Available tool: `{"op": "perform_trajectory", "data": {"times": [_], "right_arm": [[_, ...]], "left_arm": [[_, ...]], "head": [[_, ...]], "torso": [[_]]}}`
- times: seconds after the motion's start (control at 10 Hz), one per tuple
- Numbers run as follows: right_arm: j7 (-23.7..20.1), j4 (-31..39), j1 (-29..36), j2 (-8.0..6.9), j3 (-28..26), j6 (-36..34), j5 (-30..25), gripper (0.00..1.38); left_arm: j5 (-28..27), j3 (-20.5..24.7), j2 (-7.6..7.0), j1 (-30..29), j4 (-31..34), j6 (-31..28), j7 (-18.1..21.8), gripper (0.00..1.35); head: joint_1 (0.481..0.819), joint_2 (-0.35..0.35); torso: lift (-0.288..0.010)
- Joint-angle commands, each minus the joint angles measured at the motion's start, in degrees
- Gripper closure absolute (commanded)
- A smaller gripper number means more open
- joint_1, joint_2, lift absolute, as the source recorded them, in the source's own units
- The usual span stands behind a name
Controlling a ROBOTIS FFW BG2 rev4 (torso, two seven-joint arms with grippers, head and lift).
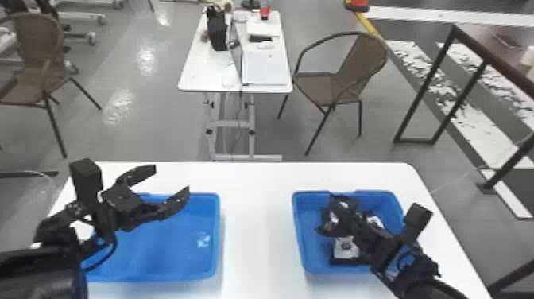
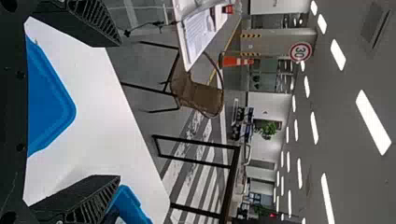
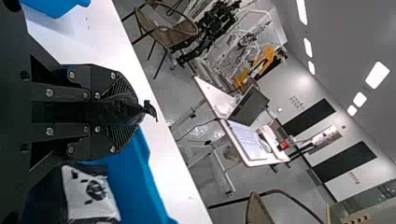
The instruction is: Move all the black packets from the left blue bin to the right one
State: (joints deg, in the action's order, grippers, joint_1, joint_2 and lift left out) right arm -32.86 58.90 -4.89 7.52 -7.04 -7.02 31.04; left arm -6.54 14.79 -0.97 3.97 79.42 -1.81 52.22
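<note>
- Risk: black packet [image 3: 119,111] sits deep in right gripper [image 3: 135,112], clenched on it; could cling on release.
- Could also land on white-labelled packet [image 1: 345,248] below those fingers, pile up and slide.
- Right bin [image 1: 298,238]: under right fingers, packets inside.
- Left bin [image 1: 217,238]: below left gripper [image 1: 171,181], fingers spread.

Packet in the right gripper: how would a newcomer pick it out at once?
On the white table, find the right blue bin. Over it, the right gripper pinches a black packet. Unlike the white-labelled packet lying in the bin, this one is held up, its crumpled end poking past the fingertips.
</note>
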Motion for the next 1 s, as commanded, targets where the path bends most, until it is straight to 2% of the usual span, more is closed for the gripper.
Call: {"op": "perform_trajectory", "data": {"times": [0.0, 0.1, 0.2, 0.3, 0.6, 0.7, 0.8, 0.9], "right_arm": [[0.1, -2.1, -0.8, 0.03, -1.7, 0.0, -2.5, 0.77], [0.1, -0.2, -0.6, -0.32, -4.3, 0.9, -7.2, 0.37], [0.2, 2.8, 0.4, -1.02, -6.8, 2.0, -10.7, 0.12], [0.2, 7.3, 2.7, -2.34, -9.4, 3.1, -14.1, 0.08], [1.4, 24.2, 15.4, -6.73, -12.9, 9.0, -20.7, 0.09], [3.1, 27.1, 19.6, -7.58, -13.0, 14.6, -20.7, 0.09], [3.4, 28.5, 22.4, -7.58, -13.2, 19.2, -20.0, 0.09], [4.6, 31.7, 25.2, -7.58, -13.8, 19.7, -21.7, 0.09]], "left_arm": [[0.9, 2.5, 0.0, -0.6, 1.5, 1.2, 0.0, 0.0], [1.4, 3.1, 0.0, -1.0, 1.7, 2.1, 0.0, 0.0], [2.2, 3.4, 0.35, -1.7, 2.1, 2.2, -0.4, 0.0], [2.4, 3.9, 1.06, -2.7, 2.7, 2.4, -0.7, 0.0], [2.7, 7.4, 1.12, -9.1, 9.1, 4.9, -3.5, 0.0], [2.8, 7.6, 1.12, -11.5, 10.6, 6.7, -5.5, 0.0], [2.8, 7.4, 1.12, -15.0, 13.5, 8.2, -8.4, 0.0], [3.6, 6.7, 1.12, -18.7, 16.1, 9.5, -12.3, 0.0]], "head": [[0.695, -0.053], [0.695, -0.04], [0.695, -0.041], [0.695, -0.051], [0.695, -0.073], [0.695, -0.061], [0.695, -0.052], [0.695, -0.048]], "torso": [[0.0], [0.0], [0.0], [0.0], [0.0], [0.0], [0.0], [0.0]]}}
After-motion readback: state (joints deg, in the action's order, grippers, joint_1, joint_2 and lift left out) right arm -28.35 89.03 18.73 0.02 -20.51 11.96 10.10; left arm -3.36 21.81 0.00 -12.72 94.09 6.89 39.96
